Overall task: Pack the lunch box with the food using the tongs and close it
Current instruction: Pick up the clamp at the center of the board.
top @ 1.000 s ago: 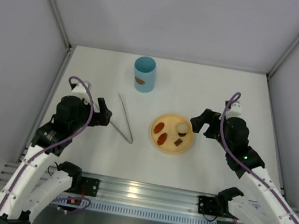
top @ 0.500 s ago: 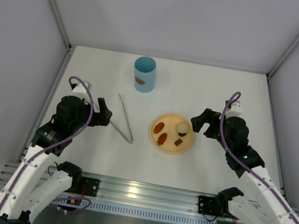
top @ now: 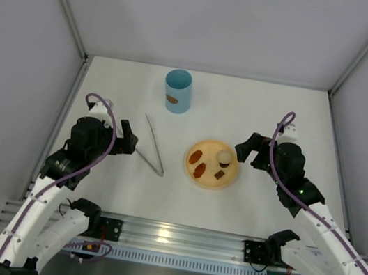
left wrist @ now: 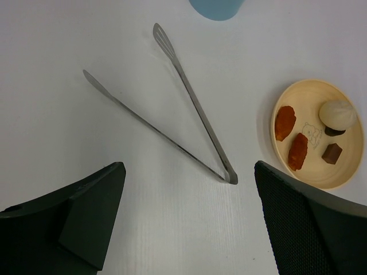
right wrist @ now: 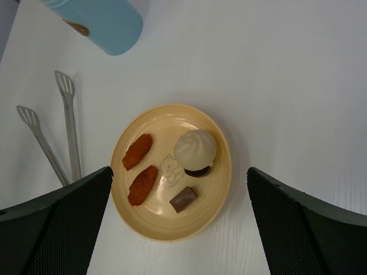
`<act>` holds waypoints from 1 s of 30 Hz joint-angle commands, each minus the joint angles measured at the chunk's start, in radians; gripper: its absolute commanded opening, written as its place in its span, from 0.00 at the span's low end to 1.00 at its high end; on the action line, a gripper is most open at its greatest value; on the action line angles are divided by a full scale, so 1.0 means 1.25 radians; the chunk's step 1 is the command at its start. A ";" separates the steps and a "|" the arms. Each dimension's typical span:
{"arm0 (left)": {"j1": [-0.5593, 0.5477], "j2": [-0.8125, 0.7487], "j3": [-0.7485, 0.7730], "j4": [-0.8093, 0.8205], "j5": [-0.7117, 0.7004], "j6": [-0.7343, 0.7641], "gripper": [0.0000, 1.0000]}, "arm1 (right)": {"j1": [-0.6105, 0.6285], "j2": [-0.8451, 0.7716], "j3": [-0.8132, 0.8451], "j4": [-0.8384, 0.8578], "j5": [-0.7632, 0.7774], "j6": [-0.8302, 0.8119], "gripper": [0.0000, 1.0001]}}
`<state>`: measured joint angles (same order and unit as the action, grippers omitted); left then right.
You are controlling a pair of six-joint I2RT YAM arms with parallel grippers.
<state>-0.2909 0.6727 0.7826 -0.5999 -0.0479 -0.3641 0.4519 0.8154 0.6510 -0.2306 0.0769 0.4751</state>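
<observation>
I have the left gripper spread wide and empty, just left of the tongs, which lie flat on the table with their joined end nearest the plate. The right gripper is spread just as wide, holding nothing, at the plate's right edge. The food (two reddish ovals, a dark chunk, a cream bun) sits on that plate, and the light blue lunch box stands upright at the far side, apart from everything.
</observation>
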 commanded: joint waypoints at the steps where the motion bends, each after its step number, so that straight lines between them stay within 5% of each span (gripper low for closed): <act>1: -0.002 0.002 -0.003 0.003 -0.021 0.000 0.99 | 0.018 0.005 0.036 -0.017 0.011 -0.001 1.00; 7: -0.002 0.026 0.003 -0.006 -0.112 -0.040 0.99 | 0.018 0.008 0.044 -0.023 0.022 -0.009 0.99; 17: -0.015 0.113 -0.069 0.076 -0.195 -0.382 0.99 | 0.018 0.013 0.041 -0.018 0.016 0.002 0.99; 25: -0.210 0.324 -0.041 0.147 -0.390 -0.505 0.99 | 0.018 0.013 0.041 -0.032 0.035 -0.003 0.99; 30: -0.237 0.398 -0.054 0.188 -0.428 -0.585 0.99 | 0.018 -0.006 0.039 -0.040 0.031 -0.005 0.99</act>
<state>-0.5739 1.1446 0.6998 -0.4500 -0.4908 -0.9943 0.4519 0.8318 0.6514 -0.2367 0.1051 0.4736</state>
